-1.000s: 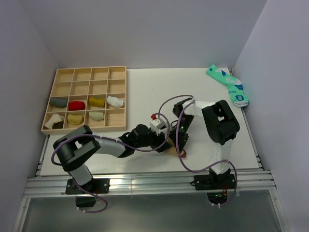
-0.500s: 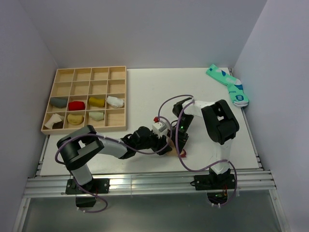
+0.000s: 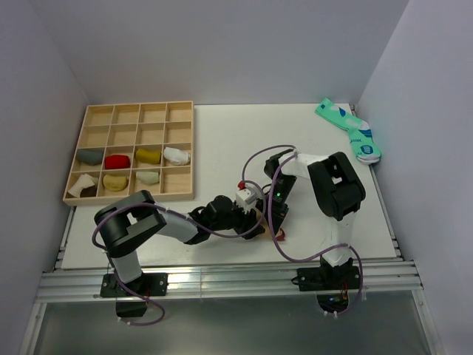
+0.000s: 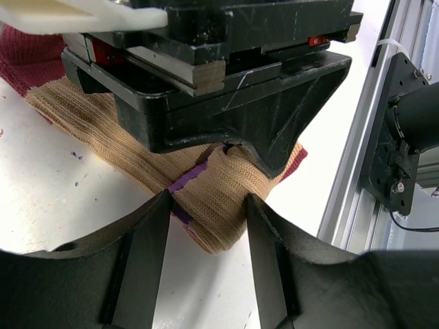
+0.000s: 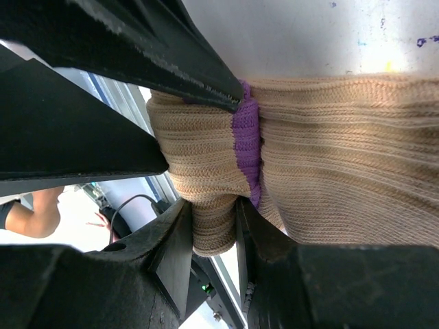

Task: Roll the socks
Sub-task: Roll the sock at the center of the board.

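surface: white table (image 3: 236, 140) | on it: wooden compartment tray (image 3: 140, 105); teal socks (image 3: 349, 129); tan sock (image 4: 219, 199)

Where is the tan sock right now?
Top view: the tan sock lies front-centre on the table, mostly hidden. The right gripper pinches its folded end; the left gripper straddles it.

Much of the tan sock (image 4: 212, 205) hidden beneath the right hand (image 4: 230, 147)

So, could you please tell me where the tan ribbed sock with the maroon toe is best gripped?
I'd grip the tan ribbed sock at its doubled-over end by the purple stripe, where the fold stands thick enough to pinch. Come from the free end with a finger on each side, as the left gripper does; the right gripper pinches the fold's edge.
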Robot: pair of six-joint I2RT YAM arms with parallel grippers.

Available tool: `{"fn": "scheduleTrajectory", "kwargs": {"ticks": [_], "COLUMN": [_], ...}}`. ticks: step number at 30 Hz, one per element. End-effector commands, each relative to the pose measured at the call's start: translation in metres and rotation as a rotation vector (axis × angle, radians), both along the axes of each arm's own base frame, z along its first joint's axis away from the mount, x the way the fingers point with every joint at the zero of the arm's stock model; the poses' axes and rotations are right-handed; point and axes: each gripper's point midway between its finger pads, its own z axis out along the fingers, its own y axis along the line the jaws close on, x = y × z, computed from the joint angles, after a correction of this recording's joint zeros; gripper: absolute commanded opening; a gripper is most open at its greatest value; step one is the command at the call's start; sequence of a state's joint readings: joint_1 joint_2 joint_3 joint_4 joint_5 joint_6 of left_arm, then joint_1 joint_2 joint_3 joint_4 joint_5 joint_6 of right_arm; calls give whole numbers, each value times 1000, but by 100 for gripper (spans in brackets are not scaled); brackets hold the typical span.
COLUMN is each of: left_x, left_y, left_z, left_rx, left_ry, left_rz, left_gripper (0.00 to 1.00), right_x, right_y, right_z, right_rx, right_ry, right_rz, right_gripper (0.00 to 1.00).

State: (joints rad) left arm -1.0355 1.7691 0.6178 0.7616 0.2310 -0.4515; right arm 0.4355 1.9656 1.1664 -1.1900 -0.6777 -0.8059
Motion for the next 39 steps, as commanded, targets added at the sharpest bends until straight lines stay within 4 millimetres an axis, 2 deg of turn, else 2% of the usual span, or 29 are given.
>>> {"fn": "scheduleTrajectory", "kwargs": {"ticks": [1,9,18,22,26,29,30,37,39], "left_x": [-2,-15,-29,-37,-42,-44,-44,-46,-46], "left_y": [-13,-16,-17,-14,-6,0,1,13,15], "left_z": [9,2,-6,-15,-27,-34,-36,-56,-61], "left_rx": [-46,-74,-113,-119,-102,-94,-89,-19,0], "left_ry": [-6,56,140,203,268,312,322,414,441], "left_rz": [-24,-59,-85,-86,-55,-23,-17,58,76], "left_gripper": [52,42,18,0,0,0,0,0,0], "right_x": [20,26,32,37,46,56,61,73,76], "right_y": [5,8,8,9,9,10,12,6,1], "right_z": [-12,-12,-15,-15,-6,12,23,57,60], "right_rx": [18,-13,-45,-48,-37,-8,9,46,53], "right_ry": [-83,-104,-139,-179,-259,-362,-402,-543,-586], "right_rz": [6,-49,-98,-124,-141,-149,-156,-192,-197], "right_gripper": [33,34,35,37,44,52,54,56,56]}}
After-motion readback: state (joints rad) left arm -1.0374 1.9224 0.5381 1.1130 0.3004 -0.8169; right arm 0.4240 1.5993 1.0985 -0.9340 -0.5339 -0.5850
